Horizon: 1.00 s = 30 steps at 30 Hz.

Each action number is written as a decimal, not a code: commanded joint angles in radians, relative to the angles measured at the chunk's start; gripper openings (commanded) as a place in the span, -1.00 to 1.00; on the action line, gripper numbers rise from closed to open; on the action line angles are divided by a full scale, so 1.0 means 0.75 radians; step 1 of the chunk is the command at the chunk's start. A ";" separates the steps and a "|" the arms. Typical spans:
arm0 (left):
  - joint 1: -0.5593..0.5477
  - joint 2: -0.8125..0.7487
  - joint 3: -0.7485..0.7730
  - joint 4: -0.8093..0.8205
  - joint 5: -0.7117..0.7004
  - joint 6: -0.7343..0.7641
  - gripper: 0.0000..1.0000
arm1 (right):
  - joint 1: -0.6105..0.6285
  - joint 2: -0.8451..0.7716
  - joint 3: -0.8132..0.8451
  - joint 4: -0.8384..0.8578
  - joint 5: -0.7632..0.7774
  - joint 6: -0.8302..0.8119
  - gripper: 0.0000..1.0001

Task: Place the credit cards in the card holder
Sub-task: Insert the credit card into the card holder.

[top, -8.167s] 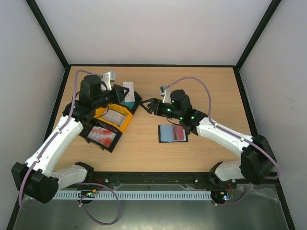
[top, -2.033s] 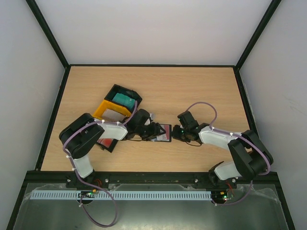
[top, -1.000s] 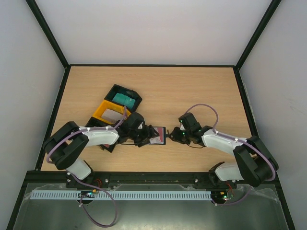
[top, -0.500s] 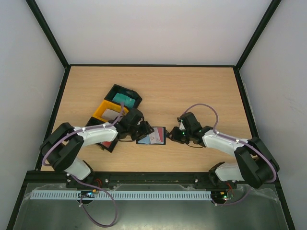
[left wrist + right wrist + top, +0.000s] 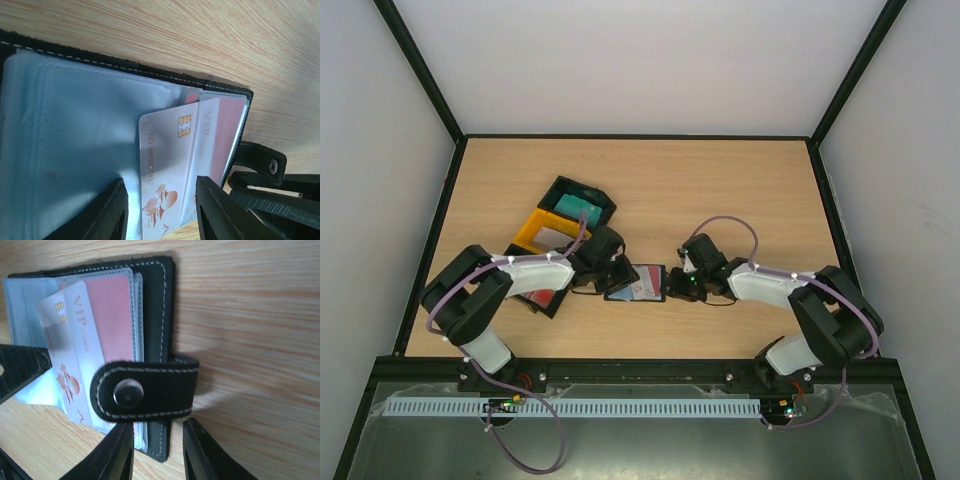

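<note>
The black card holder [image 5: 638,283] lies open on the table between both arms, its clear sleeves [image 5: 75,140] facing up. A whitish credit card [image 5: 167,170] with a gold chip sits partly inside a sleeve, over a pink-red card [image 5: 110,315]. My left gripper [image 5: 160,215] is open and straddles the whitish card's outer end, fingers close to its edges. My right gripper [image 5: 157,455] is open, low over the holder's right cover edge [image 5: 156,305], just below the folded clasp strap [image 5: 150,392]. Neither gripper holds anything.
A row of trays stands at the left: a black tray with a teal card [image 5: 578,207], a yellow tray with a whitish card [image 5: 553,238], and a black tray with a red card [image 5: 542,297] half under my left arm. Black rails frame the table.
My left gripper's fingers have opened around the whitish card. My right gripper has come down to the holder's strap edge. The holder shifted slightly left.
</note>
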 commanded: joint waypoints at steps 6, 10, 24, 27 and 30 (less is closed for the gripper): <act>0.006 0.075 0.064 -0.022 0.035 0.075 -0.25 | 0.010 0.108 0.112 -0.085 0.094 -0.026 -0.53; 0.006 0.107 0.089 -0.016 0.061 0.107 -0.23 | 0.011 0.117 0.126 -0.092 0.098 -0.026 -0.53; 0.004 0.165 0.134 0.045 0.150 0.166 -0.20 | 0.011 0.133 0.136 -0.092 0.107 -0.025 -0.54; 0.002 0.174 0.141 0.059 0.166 0.171 -0.20 | 0.010 0.130 0.134 -0.090 0.108 -0.024 -0.54; -0.002 0.182 0.151 0.071 0.175 0.175 -0.20 | 0.010 0.130 0.133 -0.088 0.108 -0.024 -0.54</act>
